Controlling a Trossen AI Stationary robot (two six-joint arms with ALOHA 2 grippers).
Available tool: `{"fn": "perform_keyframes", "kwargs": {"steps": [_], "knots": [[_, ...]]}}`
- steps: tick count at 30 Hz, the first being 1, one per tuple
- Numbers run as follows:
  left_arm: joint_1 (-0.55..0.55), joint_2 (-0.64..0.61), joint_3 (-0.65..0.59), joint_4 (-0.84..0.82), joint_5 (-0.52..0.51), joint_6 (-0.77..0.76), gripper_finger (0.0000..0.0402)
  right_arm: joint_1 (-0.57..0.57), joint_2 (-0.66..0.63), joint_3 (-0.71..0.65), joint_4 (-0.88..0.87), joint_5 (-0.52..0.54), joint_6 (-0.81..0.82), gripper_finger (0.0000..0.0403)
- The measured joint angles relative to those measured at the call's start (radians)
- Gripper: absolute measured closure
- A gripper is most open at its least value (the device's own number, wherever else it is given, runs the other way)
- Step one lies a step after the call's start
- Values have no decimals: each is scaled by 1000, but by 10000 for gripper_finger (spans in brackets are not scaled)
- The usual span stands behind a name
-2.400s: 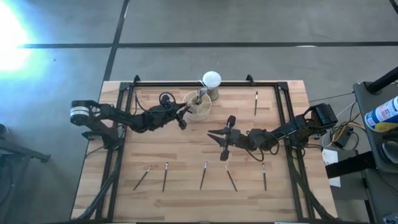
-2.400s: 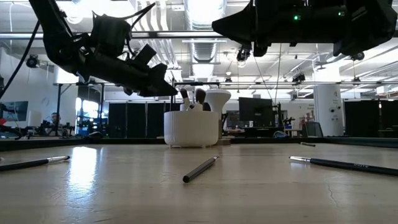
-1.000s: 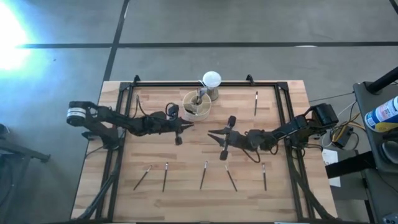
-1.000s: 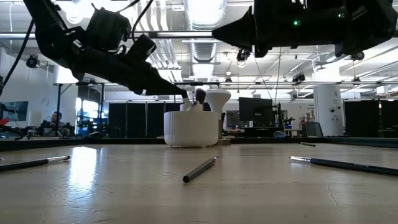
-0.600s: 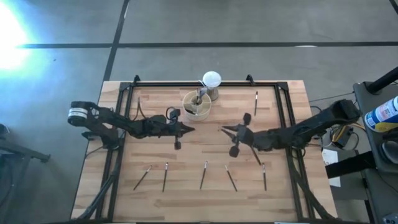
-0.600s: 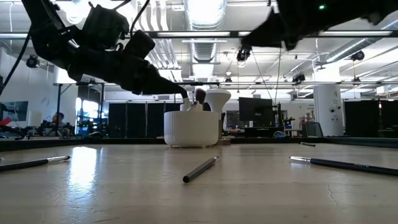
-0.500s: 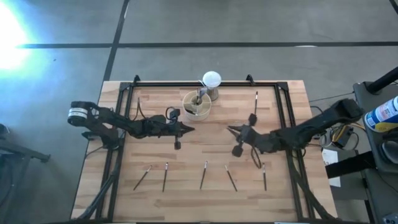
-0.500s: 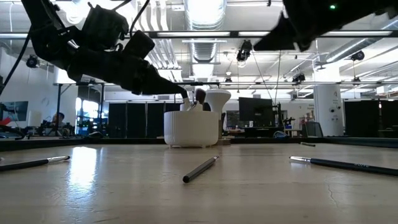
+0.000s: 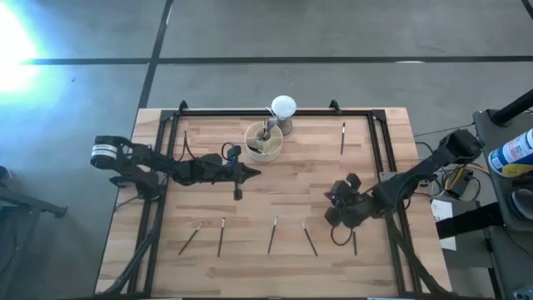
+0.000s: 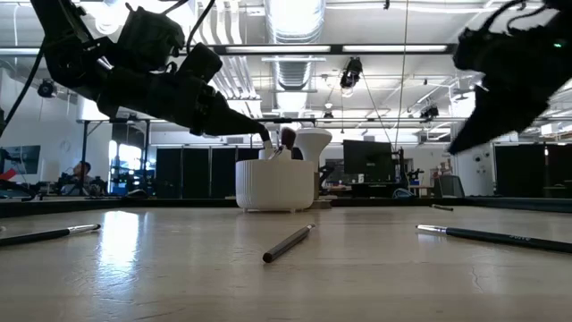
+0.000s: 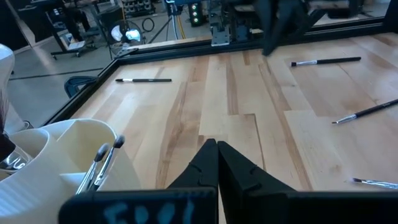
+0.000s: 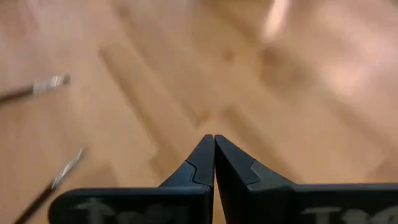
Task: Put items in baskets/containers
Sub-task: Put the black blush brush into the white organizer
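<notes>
The cream cup organiser [image 9: 263,140] stands near the table's far edge with a few brushes upright in it; it also shows in the low view [image 10: 275,185] and in the left wrist view [image 11: 59,152]. Several dark brushes lie in a row near the near edge, among them one [image 9: 272,233] and another [image 9: 354,239]. One more brush [image 9: 343,137] lies far right. My left gripper [image 9: 250,172] hovers shut just near of the cup [image 11: 217,145]. My right gripper [image 9: 331,205] is shut, tipped down over the wood above the row's right end [image 12: 214,139].
A white ball on a small stand [image 9: 283,108] sits right behind the cup. A black frame rail [image 9: 379,146] runs round the table. Bare wood lies between the two grippers at mid-table. Monitors and racks fill the room beyond the table's far edge.
My right arm has swung from mid-table toward the right and near edges, turning and tipping its gripper down over the right end of the brush row. My left gripper has stayed almost where it was, near the cup.
</notes>
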Motion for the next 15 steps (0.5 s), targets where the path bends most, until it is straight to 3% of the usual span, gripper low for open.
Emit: {"fn": "perform_keyframes", "kwargs": {"steps": [6,15], "knots": [[0,0,0,0,-1,-13,401,103,80,18,-136,-110,227,394],[0,0,0,-1,-1,-25,401,289,259,163,-440,-216,614,394]]}}
